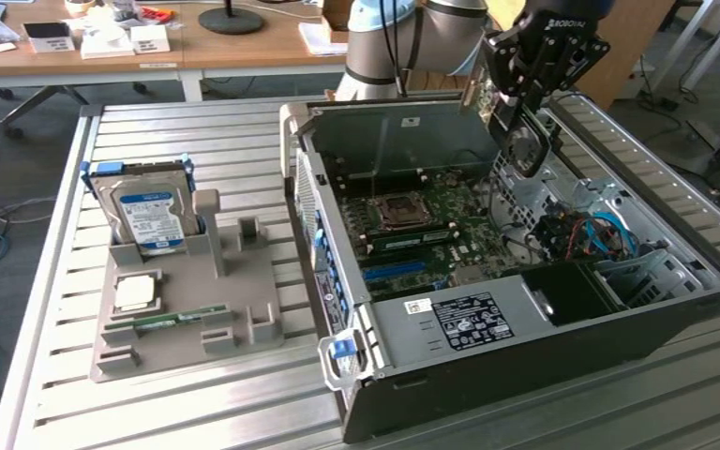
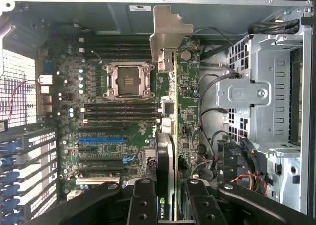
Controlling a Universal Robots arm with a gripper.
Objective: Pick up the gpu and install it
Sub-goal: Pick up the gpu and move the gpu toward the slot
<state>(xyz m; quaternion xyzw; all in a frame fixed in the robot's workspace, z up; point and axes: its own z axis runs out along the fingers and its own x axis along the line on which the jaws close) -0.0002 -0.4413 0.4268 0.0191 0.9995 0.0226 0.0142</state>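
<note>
The gripper (image 2: 166, 201) is partly closed and clamps the gpu (image 2: 167, 151) by its two faces. The card hangs edge-on over the motherboard (image 2: 98, 131) of the open computer case (image 1: 510, 352), with its silver bracket (image 2: 165, 32) at the end far from the gripper.
</note>
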